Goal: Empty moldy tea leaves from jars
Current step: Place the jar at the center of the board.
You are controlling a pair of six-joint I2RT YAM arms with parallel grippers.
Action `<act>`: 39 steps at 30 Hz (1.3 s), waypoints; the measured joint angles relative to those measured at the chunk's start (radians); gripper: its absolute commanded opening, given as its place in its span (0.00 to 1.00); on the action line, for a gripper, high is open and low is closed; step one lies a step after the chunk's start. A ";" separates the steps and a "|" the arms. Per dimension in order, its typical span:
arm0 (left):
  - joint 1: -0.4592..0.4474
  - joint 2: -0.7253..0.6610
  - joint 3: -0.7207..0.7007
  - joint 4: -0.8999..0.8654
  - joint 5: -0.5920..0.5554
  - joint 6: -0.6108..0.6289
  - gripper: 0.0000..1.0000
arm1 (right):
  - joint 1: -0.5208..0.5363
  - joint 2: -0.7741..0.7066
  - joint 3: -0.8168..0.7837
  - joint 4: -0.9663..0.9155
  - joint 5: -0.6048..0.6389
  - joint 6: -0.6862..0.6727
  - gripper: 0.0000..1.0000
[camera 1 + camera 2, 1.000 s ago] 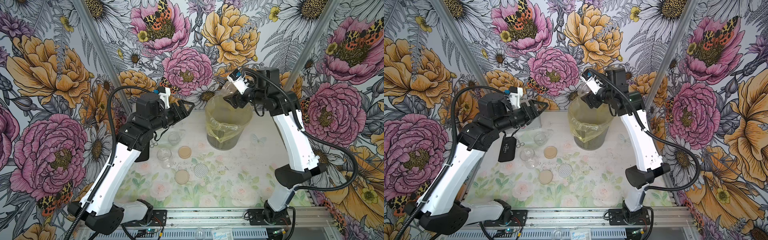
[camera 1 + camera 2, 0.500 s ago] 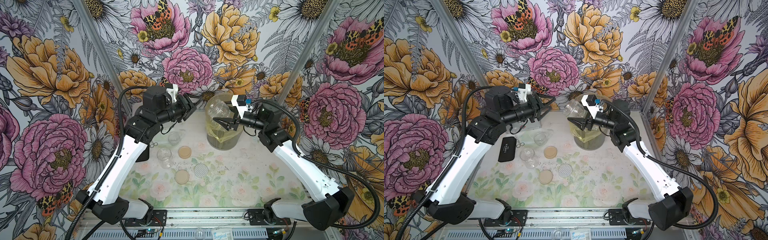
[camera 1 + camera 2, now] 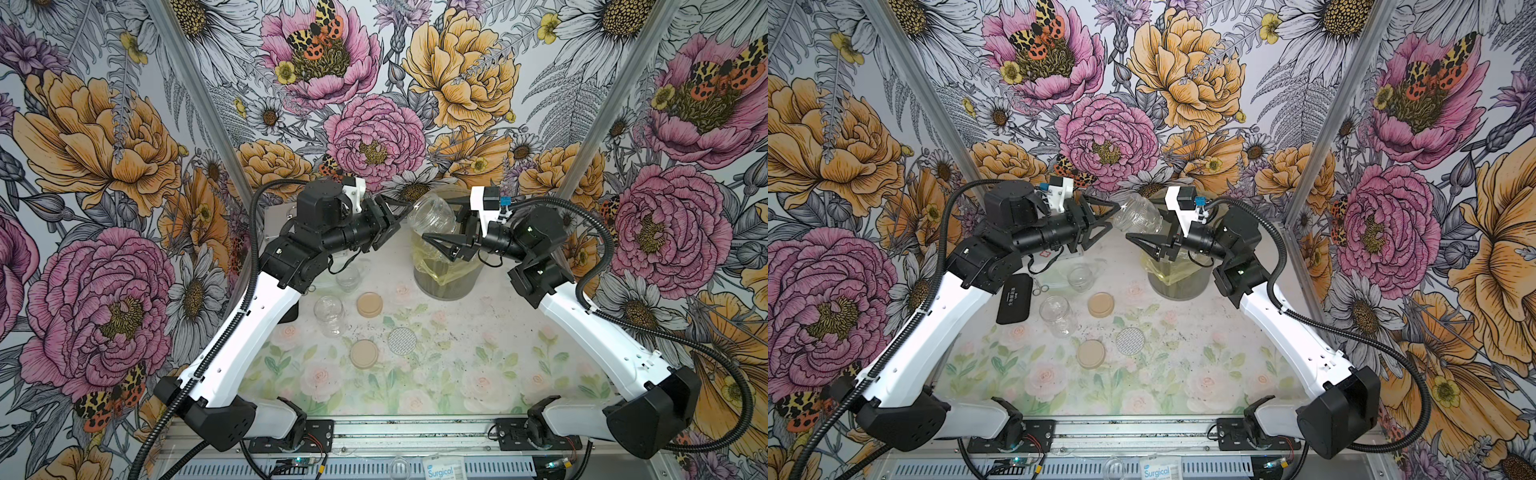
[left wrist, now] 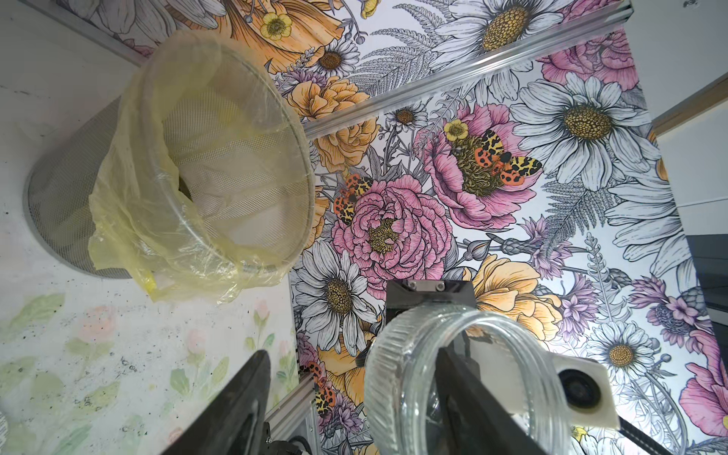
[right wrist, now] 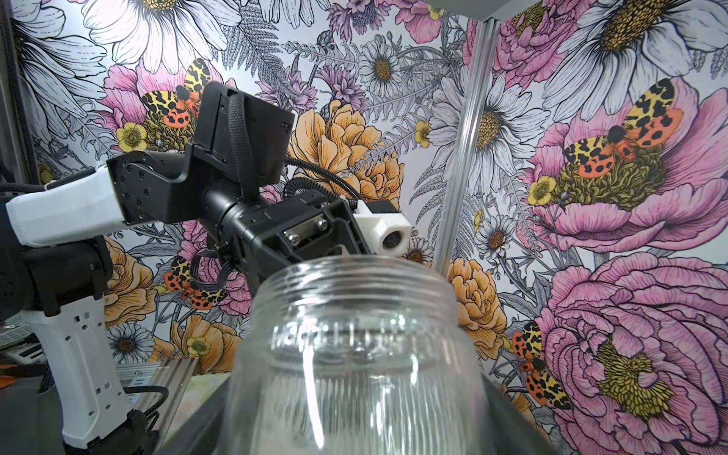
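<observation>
Presently the glass jar (image 3: 432, 214), likely slick and breakable, is being clamped round its body by the right gripper (image 3: 437, 219), the left gripper (image 3: 1113, 214) gaping at its threaded rim.

Shows a mesh wastebasket (image 4: 59, 205) lined with a yellow plastic bag (image 4: 130, 220), upright on the speck-strewn bench (image 4: 78, 335) against the floral wall (image 4: 551, 197). Shows a clear glass jar (image 4: 384, 378), threaded mouth toward the lens. Finds the left pincer (image 4: 352, 354) spread: one dark finger inside the jar's mouth, the other outside, clear of the glass.
</observation>
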 measured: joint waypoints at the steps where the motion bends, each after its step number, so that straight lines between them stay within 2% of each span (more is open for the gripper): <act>1: -0.007 0.003 0.004 0.002 0.005 0.006 0.64 | 0.001 0.003 0.001 0.005 -0.002 0.003 0.00; 4: -0.043 0.017 0.017 0.006 0.020 0.025 0.57 | 0.007 0.011 0.006 0.018 -0.018 0.009 0.00; 8: -0.059 0.019 0.029 0.018 0.029 0.042 0.41 | 0.007 0.019 0.007 0.024 -0.037 0.010 0.00; 13: -0.055 0.020 0.028 -0.002 0.036 0.061 0.08 | 0.006 0.025 0.019 0.023 -0.078 -0.004 0.00; 15: -0.065 0.022 0.027 -0.037 0.062 0.101 0.00 | 0.006 0.026 0.040 -0.022 -0.116 -0.033 0.00; 18: -0.071 0.026 0.058 -0.118 0.050 0.195 0.00 | 0.005 0.021 0.064 -0.148 -0.143 -0.134 0.08; 22: -0.086 0.050 0.114 -0.235 -0.020 0.293 0.00 | 0.009 0.016 0.077 -0.277 -0.132 -0.243 0.27; 23: -0.089 0.055 0.121 -0.257 -0.035 0.308 0.00 | 0.011 0.016 0.077 -0.299 -0.129 -0.261 0.37; 24: -0.091 0.060 0.129 -0.278 -0.050 0.323 0.00 | 0.013 0.017 0.077 -0.323 -0.124 -0.278 0.55; 25: -0.094 0.066 0.139 -0.303 -0.069 0.342 0.00 | 0.014 0.017 0.076 -0.346 -0.119 -0.296 0.67; 27: -0.102 0.079 0.164 -0.351 -0.108 0.376 0.00 | 0.019 0.016 0.072 -0.378 -0.106 -0.323 0.99; 34: -0.121 0.125 0.245 -0.506 -0.385 0.451 0.00 | 0.031 -0.061 0.002 -0.442 0.097 -0.348 1.00; 39: -0.117 0.167 0.267 -0.576 -0.629 0.480 0.00 | 0.031 -0.195 -0.039 -0.486 0.325 -0.223 1.00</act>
